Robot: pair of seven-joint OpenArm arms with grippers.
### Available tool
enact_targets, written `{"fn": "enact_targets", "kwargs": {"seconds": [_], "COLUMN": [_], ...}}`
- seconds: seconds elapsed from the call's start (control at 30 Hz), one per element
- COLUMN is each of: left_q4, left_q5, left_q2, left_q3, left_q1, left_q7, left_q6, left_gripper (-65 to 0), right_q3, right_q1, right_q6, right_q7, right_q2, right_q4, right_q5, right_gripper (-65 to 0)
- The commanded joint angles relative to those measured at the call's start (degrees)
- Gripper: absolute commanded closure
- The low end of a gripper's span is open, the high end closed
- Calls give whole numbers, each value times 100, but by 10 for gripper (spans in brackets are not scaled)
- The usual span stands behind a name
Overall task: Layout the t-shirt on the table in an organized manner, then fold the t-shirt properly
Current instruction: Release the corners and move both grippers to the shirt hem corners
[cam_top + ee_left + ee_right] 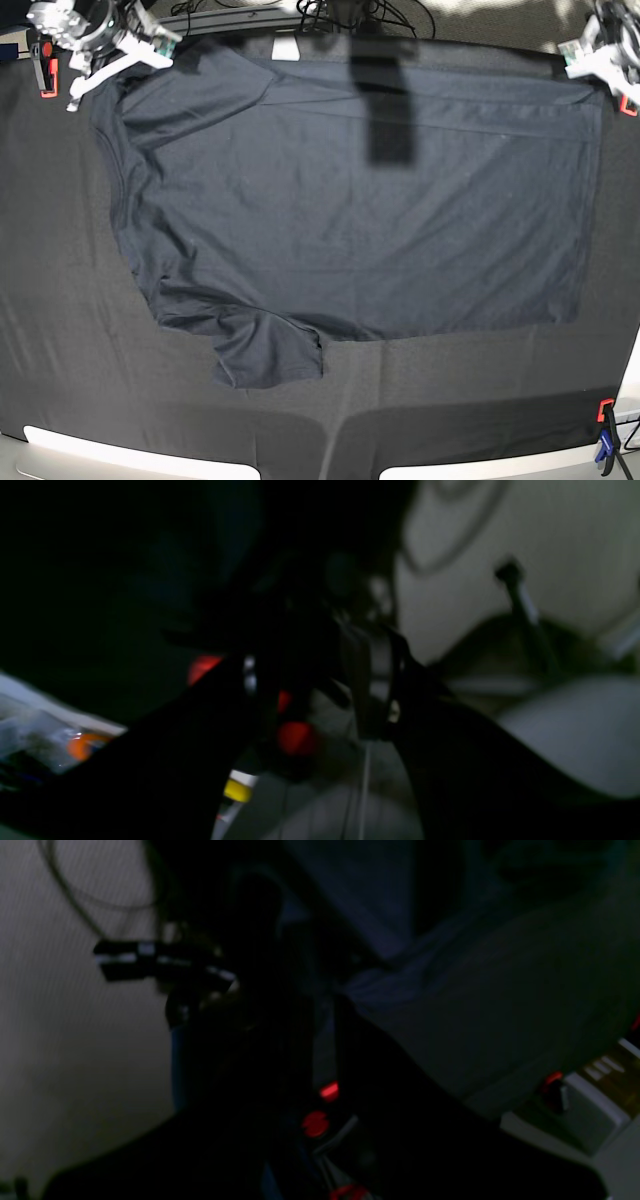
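The t-shirt [350, 210] is lying spread flat across the table [60, 330], covering most of its middle, with the neck end toward the base view's left and the hem toward its right. One short sleeve [268, 352] is sticking out toward the near edge, slightly wrinkled.

The right gripper [120, 52] is hovering at the far left corner over the shirt's shoulder, and the left gripper [598, 52] is hovering at the far right corner by the hem. Both wrist views are too dark and blurred, so I cannot tell whether either one is gripping cloth or has let go.

A red clamp [45, 72] is pinching the table cloth beside the right gripper. A red-and-blue clamp [605, 438] is standing at the near right corner. A dark shadow [388, 105] is falling across the shirt's upper middle, and cables [340, 12] are trailing behind the far edge.
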Motion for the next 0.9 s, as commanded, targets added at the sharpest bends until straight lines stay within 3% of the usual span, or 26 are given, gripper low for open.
{"fn": "enact_targets", "kwargs": {"seconds": [0.0, 0.1, 0.17, 0.3, 0.37, 0.57, 0.77, 0.87], "left_q4": [98, 74, -22, -479, -879, -2490, -4428, -5611], "left_q5": [-55, -540, -883, -1408, -1593, -2238, -2234, -1766], "left_q2": [-92, 46, 273, 903, 1233, 2170, 2820, 3051], "left_q3": [-225, -863, -1303, -1805, -1825, -1818, -1814, -1814], "left_q1": [-52, -251, -455, -1233, -1808, -3716, -5541, -6426], "left_q7": [-13, -472, -901, -1462, -1517, -1622, -1617, -1620], "left_q6": [90, 87, 87, 92, 98, 76, -129, -343], "left_gripper": [-220, -220, -220, -220, -220, -220, -220, -220], "right_q3": [212, 892, 1368, 2015, 2083, 2081, 2079, 2070], "right_q1": [9, 175, 409, 997, 1399, 2870, 4382, 4959], "right_q6": [-131, -160, -149, -149, -151, 9, 361, 531], "right_q7": [116, 256, 330, 994, 1224, 1228, 367, -98], "right_q2": [76, -105, -328, -828, -1086, -1871, -2516, -2771], "right_q4": [92, 90, 74, -243, -511, -1751, -2798, -3082], "right_q5": [72, 949, 1515, 2208, 2437, 3318, 4006, 4059], "right_gripper": [-76, -88, -164, -338, -345, -345, -345, -345]}}
